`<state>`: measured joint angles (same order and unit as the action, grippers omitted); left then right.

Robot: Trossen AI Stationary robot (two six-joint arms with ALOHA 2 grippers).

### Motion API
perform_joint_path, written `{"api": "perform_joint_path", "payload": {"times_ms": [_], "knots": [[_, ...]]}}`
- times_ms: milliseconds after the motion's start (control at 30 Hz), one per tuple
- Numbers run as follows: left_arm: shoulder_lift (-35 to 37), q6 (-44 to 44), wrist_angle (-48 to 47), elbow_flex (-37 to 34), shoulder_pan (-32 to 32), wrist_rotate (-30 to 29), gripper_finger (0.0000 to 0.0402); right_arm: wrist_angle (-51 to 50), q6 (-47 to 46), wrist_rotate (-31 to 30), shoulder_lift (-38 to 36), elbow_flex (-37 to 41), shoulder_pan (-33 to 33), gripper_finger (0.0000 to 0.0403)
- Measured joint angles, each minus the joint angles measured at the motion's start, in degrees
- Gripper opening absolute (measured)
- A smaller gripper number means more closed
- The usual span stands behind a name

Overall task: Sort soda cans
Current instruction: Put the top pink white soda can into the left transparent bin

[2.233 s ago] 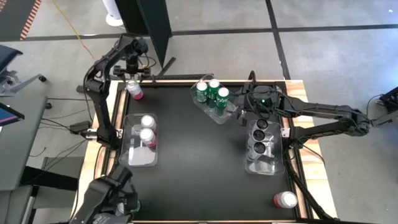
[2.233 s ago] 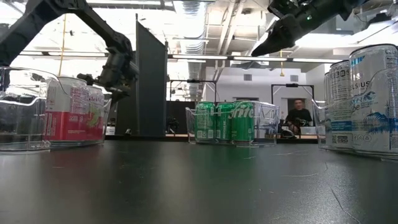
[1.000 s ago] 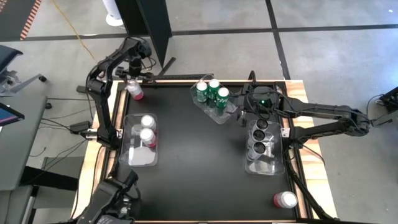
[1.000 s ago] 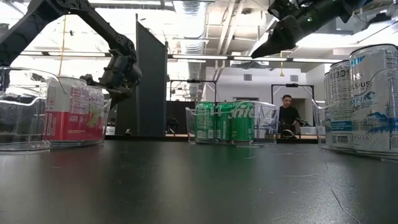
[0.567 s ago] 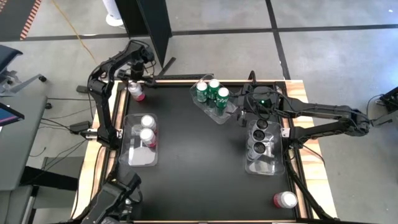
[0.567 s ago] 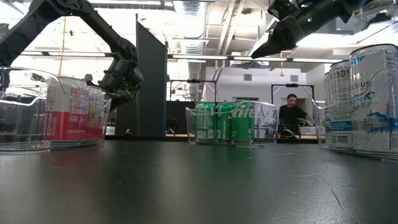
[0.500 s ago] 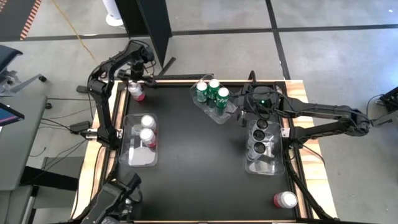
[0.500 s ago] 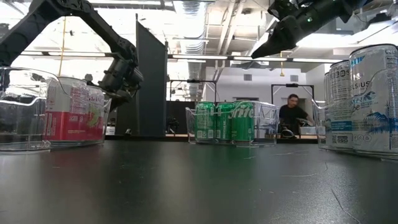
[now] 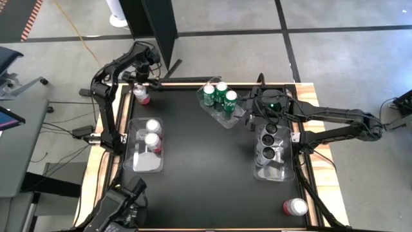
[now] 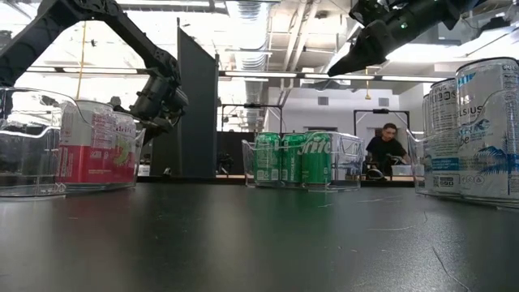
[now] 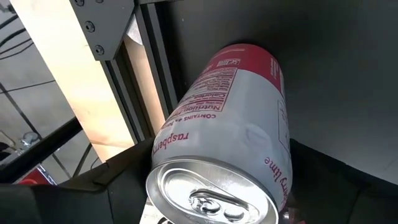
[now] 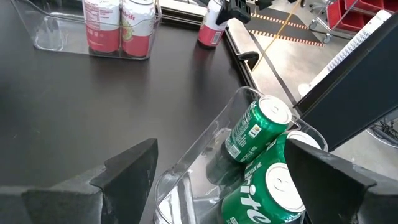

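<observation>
As left claw (image 9: pixel 141 84) drops onto pink can (image 9: pixel 141 95) at counter's far left corner, fingers begin narrowing from full spread, straddling can, grip not yet firm. Pickup imminent; pink-can bin (image 9: pixel 137 161) by left edge likely destination. Right claw (image 9: pixel 252 116) hovers spread wide between green-can bin (image 9: pixel 239 118) and dark-can bin.
</observation>
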<state>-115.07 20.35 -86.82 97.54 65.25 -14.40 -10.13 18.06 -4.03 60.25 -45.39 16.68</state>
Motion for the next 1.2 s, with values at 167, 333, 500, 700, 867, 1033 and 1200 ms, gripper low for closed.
{"api": "perform_joint_path", "payload": {"times_ms": [167, 333, 500, 700, 867, 1033, 1200], "knots": [[0.0, -0.9, 0.9, 0.0, 0.0, -0.8, 0.0308, 0.0, 0.0, 0.0, 0.0, 0.0, 0.0, 0.0366], [0.0, -1.9, 0.6, 0.0, -0.2, -0.8, 0.0308, 0.0, 0.0, 0.0, 0.0, 0.0, 0.0, 0.0366], [0.0, -4.5, 0.0, 0.4, -1.3, -0.1, 0.0308, 0.1, 0.0, 0.0, 0.0, 0.0, 0.0, 0.0366], [0.0, -8.1, 0.0, 0.7, -3.4, 2.5, 0.0308, 0.2, 0.0, 0.0, 0.0, 0.0, 0.0, 0.0366], [0.0, -9.7, -2.6, 0.7, -5.5, 3.7, 0.0308, 0.2, 0.0, 0.0, 0.0, 0.0, 0.0, 0.0366], [0.9, -10.7, -2.9, 1.1, -8.6, 3.9, 0.0308, 0.3, 0.2, 0.0, 0.0, 0.0, 0.0, 0.0366], [2.1, -10.7, -3.0, 4.2, -11.4, 3.2, 0.0308, 0.5, 0.2, 0.0, 0.0, 0.0, 0.4, 0.0366]]}}
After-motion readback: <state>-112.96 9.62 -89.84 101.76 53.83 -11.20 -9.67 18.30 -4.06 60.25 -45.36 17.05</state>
